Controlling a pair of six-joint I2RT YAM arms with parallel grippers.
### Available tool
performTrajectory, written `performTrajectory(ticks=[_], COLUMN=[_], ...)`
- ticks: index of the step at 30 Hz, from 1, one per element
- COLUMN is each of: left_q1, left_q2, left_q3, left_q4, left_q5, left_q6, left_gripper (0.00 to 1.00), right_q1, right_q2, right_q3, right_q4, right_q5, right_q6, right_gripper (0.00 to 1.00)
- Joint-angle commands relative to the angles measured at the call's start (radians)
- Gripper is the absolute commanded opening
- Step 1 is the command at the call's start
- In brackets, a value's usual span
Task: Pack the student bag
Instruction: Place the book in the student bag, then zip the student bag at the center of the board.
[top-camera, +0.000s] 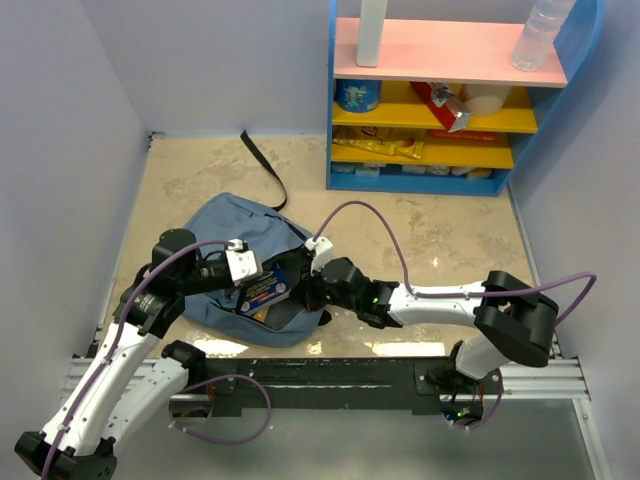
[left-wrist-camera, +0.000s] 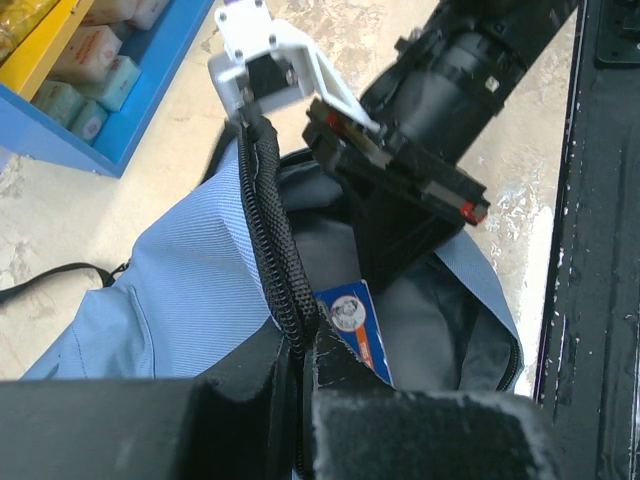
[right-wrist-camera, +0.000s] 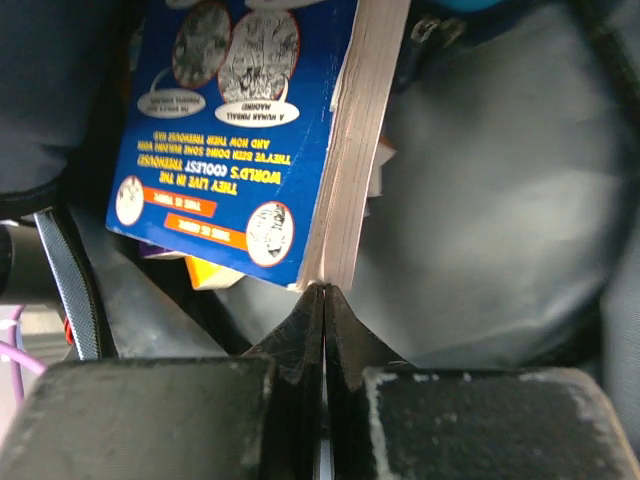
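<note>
Beige tabletop (top-camera: 440, 240), student bag (top-camera: 225, 225) half-hiding book (top-camera: 265, 290), left tool (left-wrist-camera: 303, 350) pinching its rim, right tool (right-wrist-camera: 323, 300) clenched.

The left gripper (left-wrist-camera: 305, 400) is at the bottom, and its two black fingers (left-wrist-camera: 420, 430) pinch the zipper edge (left-wrist-camera: 272, 230) of the student bag (left-wrist-camera: 190, 290). The bag is blue and its mouth is pulled open, so the dark inside shows. A blue book (left-wrist-camera: 355, 325) sits inside. The right gripper (left-wrist-camera: 390, 255) reaches down into the bag from above. A black strap (left-wrist-camera: 50, 275) lies on the tan table (left-wrist-camera: 100, 210). A blue shelf (left-wrist-camera: 130, 110) with small boxes (left-wrist-camera: 95, 55) is in the top left corner.
</note>
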Motion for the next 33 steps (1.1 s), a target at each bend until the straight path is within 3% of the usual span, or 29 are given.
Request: performTrajectory(ticks=[1,11,18,22,27,29,30,33], left_q1=[-0.005,-0.005,-0.005,-0.005,-0.005,-0.005,-0.005,-0.005], left_q2=[-0.013,-0.015,-0.004,0.007,0.017,0.021,0.031,0.063], left_q3=[0.047,0.032,0.018,0.015,0.044,0.058,0.076,0.124], left_q4=[0.062,0.073,0.095,0.096,0.064,0.043,0.015,-0.034], left_q5=[0.072,0.084,0.083,0.090,0.087,0.090,0.093,0.112], left_q6=[-0.002,-0.015,-0.034,-0.042,-0.027,-0.022,-0.025,-0.045], left_gripper=[0.00,0.00,0.00,0.00,0.00,0.06,0.08,0.33], right_q1=[0.022,0.025,0.031,0.045,0.091,0.120,0.132,0.145], right_q2=[0.028,0.090,-0.001,-0.182,-0.453,-0.494,-0.512,-0.502], right_q3=[0.051,0.059,0.007,-0.093,-0.096,-0.050,-0.033,0.039], right_q4=[0.067,0.311,0.313,0.235,-0.024,-0.141,-0.176,-0.281], right_q5=[-0.017,0.075,0.109,0.167,0.264,0.313,0.330,0.358], right_q6=[-0.010,0.070,0.048,0.032,-0.040,-0.074,-0.085,-0.117], right_gripper=[0.00,0.00,0.01,0.23,0.51,0.57,0.69,0.99])
